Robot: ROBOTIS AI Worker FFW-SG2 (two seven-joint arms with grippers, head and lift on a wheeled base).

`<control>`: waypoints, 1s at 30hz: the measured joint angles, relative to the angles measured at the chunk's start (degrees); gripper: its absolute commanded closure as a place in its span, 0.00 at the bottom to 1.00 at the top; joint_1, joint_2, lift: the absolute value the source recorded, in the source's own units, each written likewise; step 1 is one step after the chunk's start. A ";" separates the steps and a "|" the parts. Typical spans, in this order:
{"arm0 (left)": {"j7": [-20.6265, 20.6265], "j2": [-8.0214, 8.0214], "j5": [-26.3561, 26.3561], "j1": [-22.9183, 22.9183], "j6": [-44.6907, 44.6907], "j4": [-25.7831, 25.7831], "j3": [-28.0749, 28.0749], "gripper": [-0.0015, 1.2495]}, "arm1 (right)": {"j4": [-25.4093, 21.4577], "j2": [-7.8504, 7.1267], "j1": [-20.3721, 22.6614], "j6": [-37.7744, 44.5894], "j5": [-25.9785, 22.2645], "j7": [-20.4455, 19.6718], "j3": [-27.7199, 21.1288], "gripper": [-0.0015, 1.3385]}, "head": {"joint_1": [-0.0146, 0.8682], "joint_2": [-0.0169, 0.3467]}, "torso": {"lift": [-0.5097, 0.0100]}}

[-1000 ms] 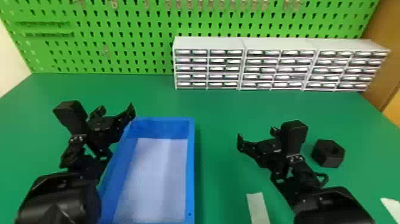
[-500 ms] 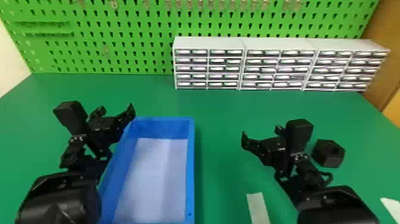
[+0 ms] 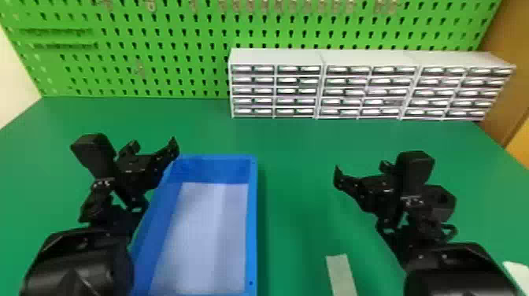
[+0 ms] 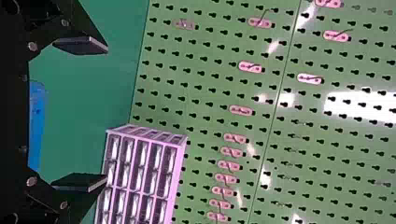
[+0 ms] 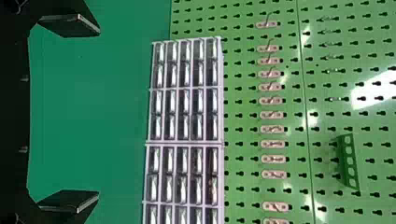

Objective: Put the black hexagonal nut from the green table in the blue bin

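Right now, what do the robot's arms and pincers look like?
The left arm and right arm are black, with thick rounded casings and a boxy block near each wrist. The left gripper and right gripper are black too, each with two fingers ending in flat pads.

"Where's the black hexagonal nut (image 3: 445, 201)?"

"On the green counter (image 3: 299, 204), towards four o'clock in the head view, partly hidden, so I can't tell how it's turned."

"And the blue bin (image 3: 252, 220)?"

"Upright on the same counter, towards seven o'clock, well apart from the nut. Rectangular, open-topped, pale-floored, long sides running roughly twelve to six."
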 measured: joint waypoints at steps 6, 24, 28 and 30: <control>0.00 0.00 0.00 0.00 0.00 0.00 -0.03 0.23 | -1.00 0.61 -0.16 1.21 0.46 0.00 -2.11 0.06 | 0.79 0.19 | 0.79; 0.00 0.00 -0.01 0.00 0.00 0.01 -0.18 0.23 | -5.31 1.17 -1.08 8.47 2.02 0.00 -8.74 0.06 | 0.79 0.19 | 0.79; 0.00 0.00 -0.01 0.00 0.00 0.01 -0.18 0.23 | -6.15 1.20 -1.36 10.49 2.43 0.00 -9.99 0.06 | 0.79 0.19 | 0.79; 0.00 0.00 -0.01 0.00 0.00 0.01 -0.18 0.23 | -6.60 1.23 -1.53 11.80 2.69 0.00 -10.55 0.06 | 0.79 0.19 | 0.79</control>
